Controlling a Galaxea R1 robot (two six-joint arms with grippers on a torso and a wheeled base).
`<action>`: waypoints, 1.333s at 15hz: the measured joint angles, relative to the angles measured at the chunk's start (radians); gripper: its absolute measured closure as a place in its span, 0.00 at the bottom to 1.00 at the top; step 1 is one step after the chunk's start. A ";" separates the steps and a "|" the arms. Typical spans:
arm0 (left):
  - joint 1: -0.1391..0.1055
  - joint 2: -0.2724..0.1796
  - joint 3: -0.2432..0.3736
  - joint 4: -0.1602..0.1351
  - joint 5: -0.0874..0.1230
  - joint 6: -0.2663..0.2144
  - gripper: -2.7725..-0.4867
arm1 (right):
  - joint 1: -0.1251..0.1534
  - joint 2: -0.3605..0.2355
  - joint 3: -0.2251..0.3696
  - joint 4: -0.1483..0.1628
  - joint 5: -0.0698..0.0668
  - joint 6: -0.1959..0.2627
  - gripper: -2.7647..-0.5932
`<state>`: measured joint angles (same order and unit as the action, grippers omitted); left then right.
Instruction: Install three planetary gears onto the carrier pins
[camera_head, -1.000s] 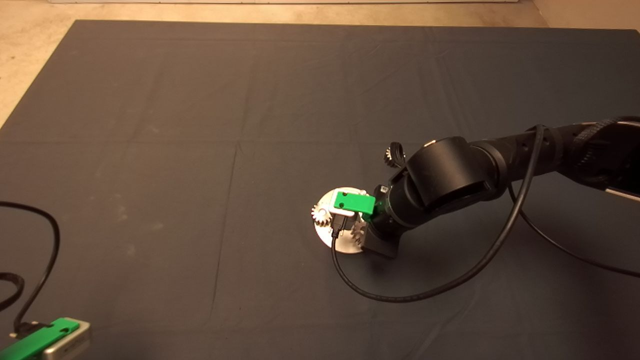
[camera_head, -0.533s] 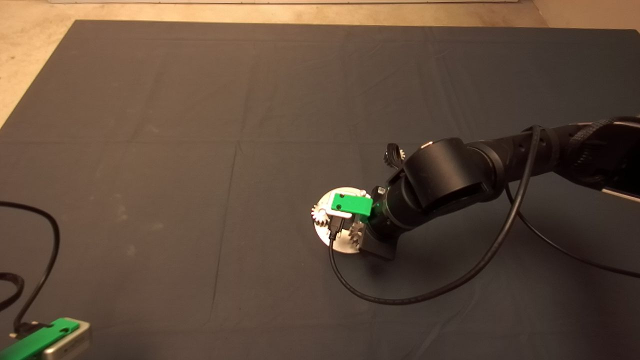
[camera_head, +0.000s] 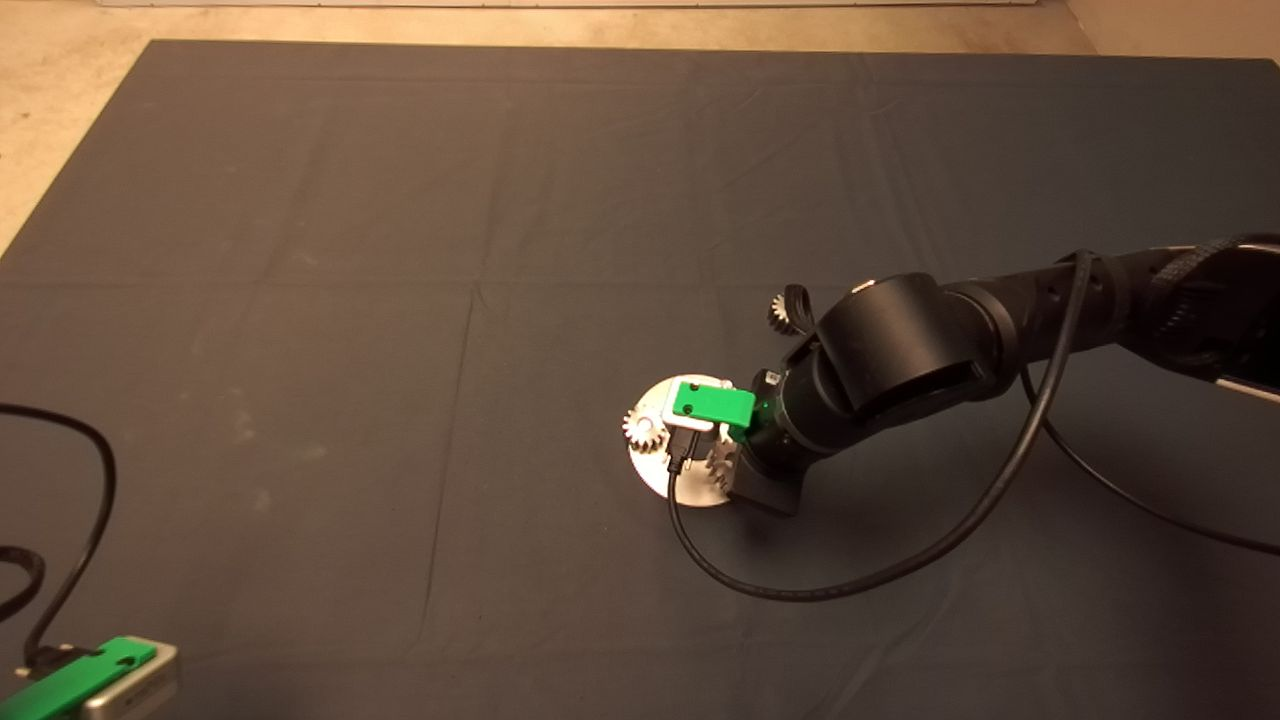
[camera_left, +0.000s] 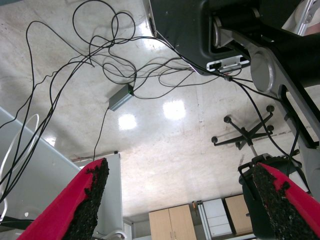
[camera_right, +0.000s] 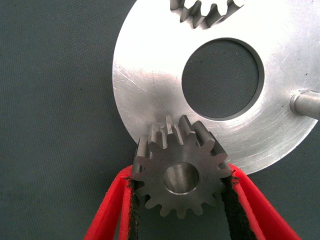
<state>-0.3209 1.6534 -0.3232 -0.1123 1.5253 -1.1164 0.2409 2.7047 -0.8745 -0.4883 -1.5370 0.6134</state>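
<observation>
Dark mat (camera_head: 400, 300) covers the table, pale floor beyond its far and left edges. Right arm (camera_head: 1000, 330) comes in from the right side, black cable (camera_head: 900, 570) looping off it across the mat. Round shiny carrier disc (camera_head: 650, 472) lies flat on the mat right of centre, big centre hole showing mat through it in the right wrist view (camera_right: 150, 90). Right gripper (camera_right: 177, 200) sits down at the disc's edge nearest the arm, green body (camera_head: 712, 403) over the disc in the head view; its red fingers (camera_right: 107, 215) are clamped on a planetary gear (camera_right: 177, 172), one pad on each side of the teeth. That gear sits over a carrier pin, pin end visible inside the bore; cannot tell if it is fully seated. Second gear (camera_head: 640, 428) is on the disc's left rim, teeth overhanging the edge; in the right wrist view only part of it shows (camera_right: 207, 12). Third gear (camera_head: 783, 312) lies loose on the mat beyond the disc, partly hidden by the arm. One bare pin (camera_right: 306, 103) stands on the disc with no gear on it. Left gripper (camera_head: 75, 680) parked at the lower left corner, fingers (camera_left: 82, 205) wide apart with nothing between them, its wrist view showing floor, cables and a chair base.
</observation>
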 joint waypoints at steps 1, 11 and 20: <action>0.000 0.000 0.000 0.000 0.000 0.000 0.32 | 0.000 -0.001 0.000 0.000 0.001 0.000 0.84; 0.000 -0.006 0.000 0.000 0.000 0.000 0.32 | -0.005 -0.006 0.006 -0.001 0.002 0.000 0.84; 0.000 -0.024 0.000 0.000 0.000 0.026 0.32 | -0.009 0.004 0.008 -0.001 -0.007 0.000 0.84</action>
<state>-0.3209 1.6294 -0.3232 -0.1123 1.5253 -1.0900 0.2321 2.7084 -0.8664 -0.4896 -1.5438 0.6136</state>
